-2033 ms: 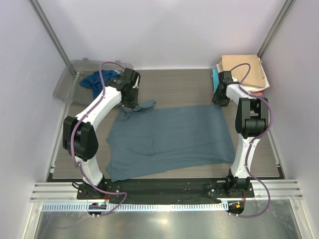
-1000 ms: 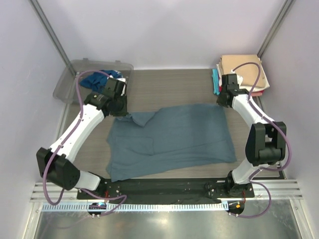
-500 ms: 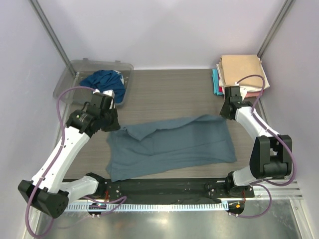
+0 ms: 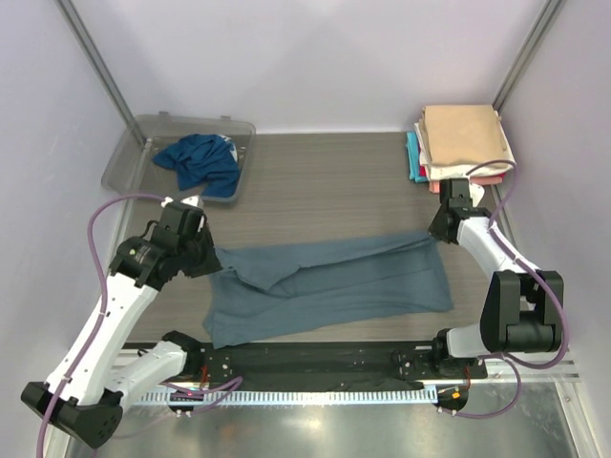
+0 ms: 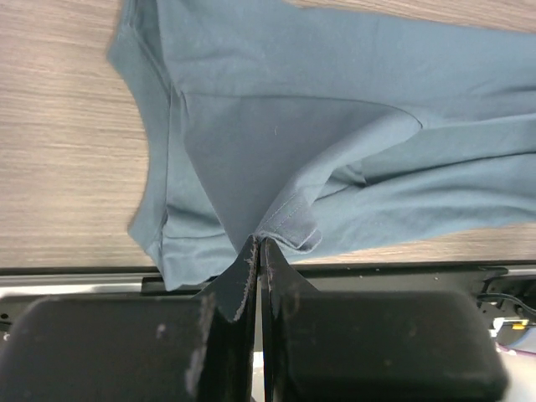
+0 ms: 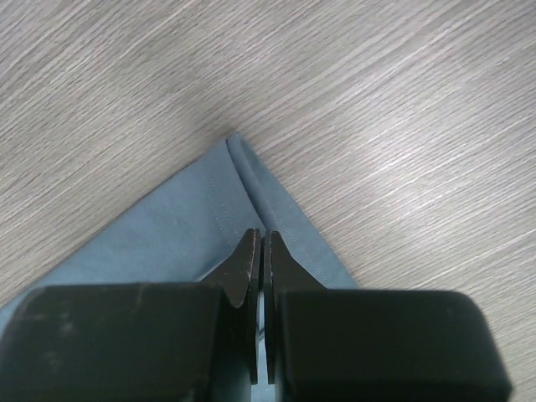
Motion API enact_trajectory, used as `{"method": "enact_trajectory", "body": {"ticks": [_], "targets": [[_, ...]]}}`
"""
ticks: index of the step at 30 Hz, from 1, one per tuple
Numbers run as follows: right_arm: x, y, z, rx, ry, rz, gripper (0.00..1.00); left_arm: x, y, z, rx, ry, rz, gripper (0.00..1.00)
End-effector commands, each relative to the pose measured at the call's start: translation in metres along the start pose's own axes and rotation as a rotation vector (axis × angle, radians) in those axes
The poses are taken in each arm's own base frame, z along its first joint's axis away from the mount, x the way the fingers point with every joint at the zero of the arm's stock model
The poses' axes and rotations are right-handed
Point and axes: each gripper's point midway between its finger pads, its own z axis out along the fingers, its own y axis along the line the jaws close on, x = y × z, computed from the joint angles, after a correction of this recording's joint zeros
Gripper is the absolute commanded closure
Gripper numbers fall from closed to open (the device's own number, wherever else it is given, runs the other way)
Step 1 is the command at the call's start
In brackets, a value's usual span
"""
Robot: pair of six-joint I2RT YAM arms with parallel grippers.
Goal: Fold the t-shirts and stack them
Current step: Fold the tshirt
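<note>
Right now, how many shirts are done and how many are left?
Done: a stack of folded tan, white, coral and teal cloth shirts sits at the far right corner. In hand: the left tool and right tool are both shut on the dusty slate-blue cloth t-shirt, partly doubled over. Left: finishing that fold, stacking it, then the crumpled teal-blue shirt in the clear plastic tub.
</note>
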Motion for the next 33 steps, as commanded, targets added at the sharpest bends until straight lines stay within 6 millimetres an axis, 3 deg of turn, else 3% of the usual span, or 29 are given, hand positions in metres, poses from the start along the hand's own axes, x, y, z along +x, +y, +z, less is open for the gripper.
{"method": "enact_trajectory", "body": {"ticks": [1,8,10,12,13,14,15,16,19,20,24,25,28,33], "targets": [[-0.014,0.002,-0.009,-0.025,-0.063,0.046,0.99,0.008,0.003,-0.010,0.013,0.000,-0.031,1.00],[0.002,-0.001,-0.007,-0.036,-0.038,0.079,0.99,0.030,0.010,-0.017,0.032,0.033,-0.052,1.00],[0.010,-0.005,-0.005,-0.024,-0.030,0.111,0.94,0.038,0.012,-0.018,0.039,0.050,-0.061,0.96],[0.020,-0.015,-0.001,-0.019,-0.013,0.161,0.64,0.050,0.009,-0.021,0.078,0.077,-0.079,0.91],[0.019,-0.017,-0.004,-0.043,-0.020,0.219,0.42,0.054,0.011,-0.023,0.080,0.082,-0.083,0.81],[0.023,-0.028,0.000,-0.038,-0.017,0.270,0.09,0.057,0.013,-0.024,0.079,0.082,-0.090,0.76],[0.021,-0.032,0.000,-0.045,-0.025,0.304,0.01,0.058,0.015,-0.027,0.080,0.073,-0.090,0.71],[0.017,-0.034,-0.003,-0.055,-0.041,0.329,0.00,0.061,0.017,-0.031,0.075,0.079,-0.090,0.60],[-0.004,-0.022,-0.014,-0.125,-0.085,0.296,0.00,0.058,0.014,-0.035,0.092,0.064,-0.094,0.52],[-0.015,-0.011,-0.020,-0.173,-0.103,0.288,0.02,0.056,0.013,-0.033,0.095,0.058,-0.093,0.52],[-0.022,0.039,-0.041,-0.275,-0.136,0.168,0.04,0.048,0.001,-0.003,0.108,0.073,-0.098,0.55],[-0.010,0.064,-0.048,-0.329,-0.116,0.102,0.05,0.049,-0.003,0.008,0.101,0.108,-0.107,0.56],[0.019,0.094,-0.044,-0.393,-0.037,0.033,0.05,0.044,-0.010,0.037,0.100,0.109,-0.129,0.57],[0.083,0.103,-0.018,-0.378,0.102,-0.038,0.07,0.045,-0.008,0.097,-0.010,0.156,-0.123,0.58]]}}
